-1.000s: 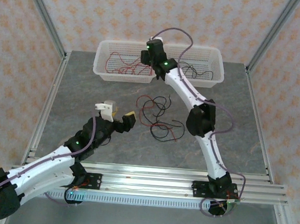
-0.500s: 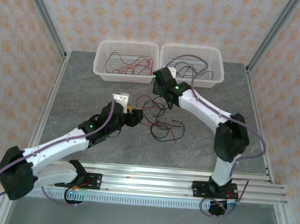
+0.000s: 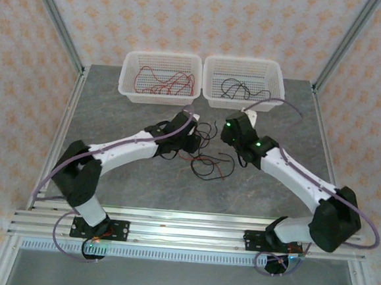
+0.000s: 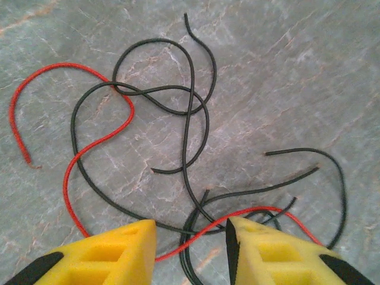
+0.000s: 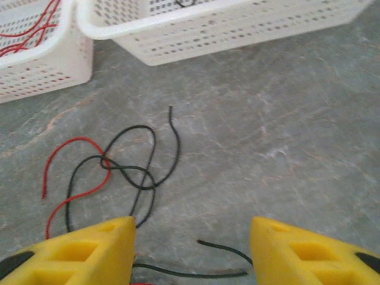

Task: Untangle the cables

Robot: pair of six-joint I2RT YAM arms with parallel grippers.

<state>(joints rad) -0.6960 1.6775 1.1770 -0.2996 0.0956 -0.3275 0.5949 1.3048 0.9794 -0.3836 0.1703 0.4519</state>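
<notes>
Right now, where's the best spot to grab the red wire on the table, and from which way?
Probably the curved stretch near its loose end. There the red wire lies alone on the table, with no black wires crossing it. Bring the left gripper straight down from above, straddling the strand, since it lies flat.

Soft, even light on the table (image 3: pixel 101 109), shadows faint; wrist views sharp mid-frame, yellow fingers (image 4: pixel 113 255) slightly blurred at bottom edge.
</notes>
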